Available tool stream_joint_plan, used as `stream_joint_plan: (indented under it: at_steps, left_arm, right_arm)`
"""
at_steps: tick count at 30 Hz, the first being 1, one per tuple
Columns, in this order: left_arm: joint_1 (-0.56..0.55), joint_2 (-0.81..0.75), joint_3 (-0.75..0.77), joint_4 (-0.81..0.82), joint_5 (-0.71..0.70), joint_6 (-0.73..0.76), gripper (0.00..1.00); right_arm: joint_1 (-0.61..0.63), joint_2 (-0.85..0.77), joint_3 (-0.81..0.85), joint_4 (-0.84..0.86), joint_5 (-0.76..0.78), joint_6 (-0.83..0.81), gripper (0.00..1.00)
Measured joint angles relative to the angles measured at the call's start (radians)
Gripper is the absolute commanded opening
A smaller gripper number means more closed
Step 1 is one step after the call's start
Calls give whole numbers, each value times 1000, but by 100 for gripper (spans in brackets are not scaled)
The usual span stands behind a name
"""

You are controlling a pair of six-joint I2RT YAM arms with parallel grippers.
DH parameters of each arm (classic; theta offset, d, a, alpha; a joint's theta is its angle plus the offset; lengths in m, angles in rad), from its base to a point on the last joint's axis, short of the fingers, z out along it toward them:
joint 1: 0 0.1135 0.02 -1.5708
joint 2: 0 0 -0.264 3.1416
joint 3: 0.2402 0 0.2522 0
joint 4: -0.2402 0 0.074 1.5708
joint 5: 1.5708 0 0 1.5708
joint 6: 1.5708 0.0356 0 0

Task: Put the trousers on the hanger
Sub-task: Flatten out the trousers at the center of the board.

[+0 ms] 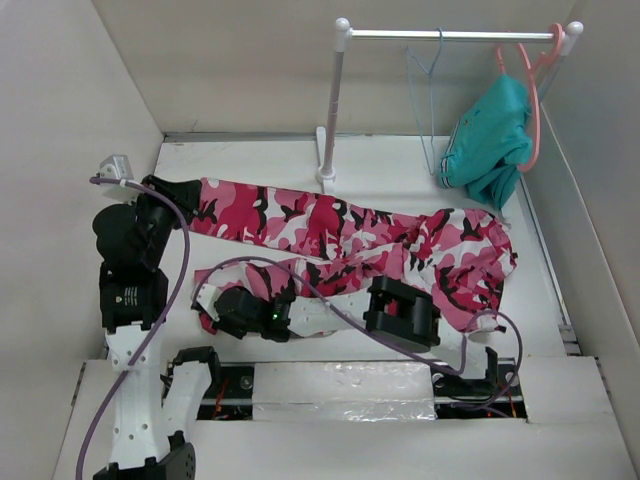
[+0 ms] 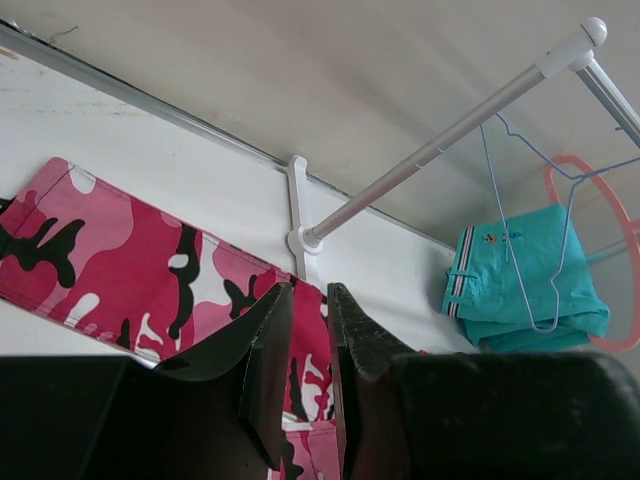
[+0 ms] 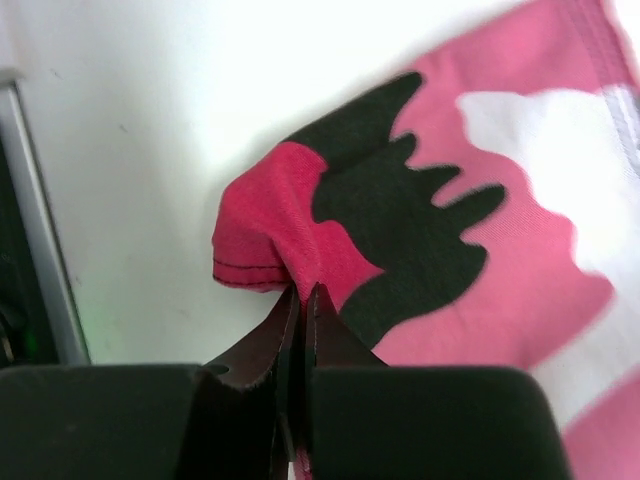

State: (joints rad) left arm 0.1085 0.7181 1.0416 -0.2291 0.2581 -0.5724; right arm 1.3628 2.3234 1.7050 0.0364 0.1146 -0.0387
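The trousers (image 1: 350, 235), in pink, white and black camouflage, lie spread across the table, folded into two legs running left. My right gripper (image 3: 302, 290) is shut on the bunched hem of the near leg (image 3: 270, 235); in the top view it (image 1: 212, 314) sits at that leg's left end. My left gripper (image 2: 305, 290) hovers over the far leg near its left end (image 1: 158, 192), jaws a narrow gap apart with nothing between them. The pale-blue hanger (image 1: 425, 100) hangs empty on the rail; it also shows in the left wrist view (image 2: 520, 250).
A white clothes rail (image 1: 450, 34) on an upright post (image 1: 333, 110) stands at the back. A coral hanger (image 1: 535, 100) on it carries a teal garment (image 1: 490, 140). White walls enclose the table on the left, back and right.
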Motion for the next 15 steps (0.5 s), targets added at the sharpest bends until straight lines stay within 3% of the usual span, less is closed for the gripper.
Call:
stream_joint_plan:
  at_steps: [3, 8, 12, 15]
  left_arm:
    - [0, 8, 7, 0, 1, 2, 19]
    - [0, 54, 14, 29, 64, -10, 21]
    - [-3, 113, -3, 93, 115, -22, 20]
    - [-18, 168, -47, 132, 109, -26, 22]
  right_arm:
    - [-3, -112, -116, 14, 48, 13, 0]
    - [-59, -510, -419, 158, 86, 78, 0]
    - [-195, -826, -650, 327, 89, 201, 0]
    - [-319, -967, -863, 436, 95, 307, 0]
